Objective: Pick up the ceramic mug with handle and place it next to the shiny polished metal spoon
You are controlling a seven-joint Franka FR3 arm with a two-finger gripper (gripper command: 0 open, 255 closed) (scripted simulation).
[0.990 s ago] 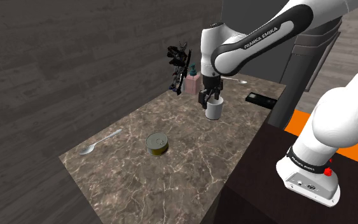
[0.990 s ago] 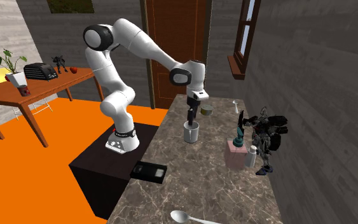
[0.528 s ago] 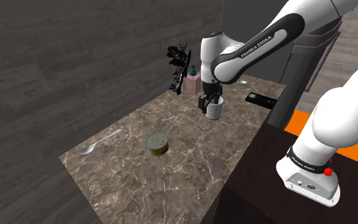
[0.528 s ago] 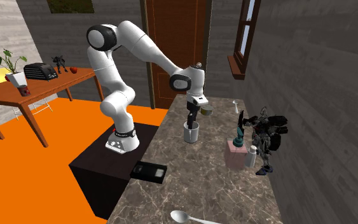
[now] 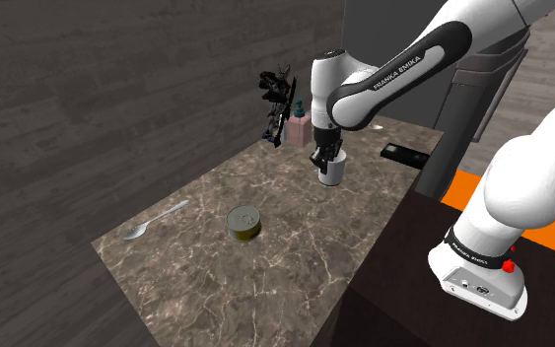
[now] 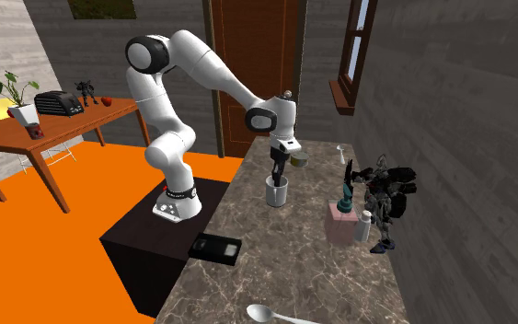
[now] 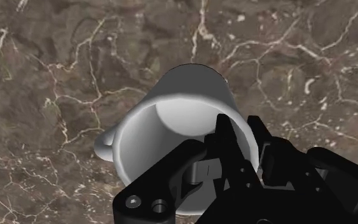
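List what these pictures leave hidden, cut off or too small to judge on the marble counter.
- Wrist view: the gripper covers the mug's near rim and part of its inside.
- Second exterior view: the spoon's handle end is cut off by the bottom edge.
- Shoulder view: the can's markings are too small to read.
- Shoulder view: the dark figurine blends into the dark wall, so its details are lost.

This looks like a room in a house. It has a brown wooden door [image 6: 252, 55] and a window [image 6: 356, 46]. A wooden table [image 6: 73, 122] holds a toaster [image 6: 59, 103] and a potted plant [image 6: 13, 90]. A stone counter [image 6: 303, 258] holds a spoon [image 5: 157, 221], a mug [image 6: 277, 191] and a toy robot [image 6: 383, 198].
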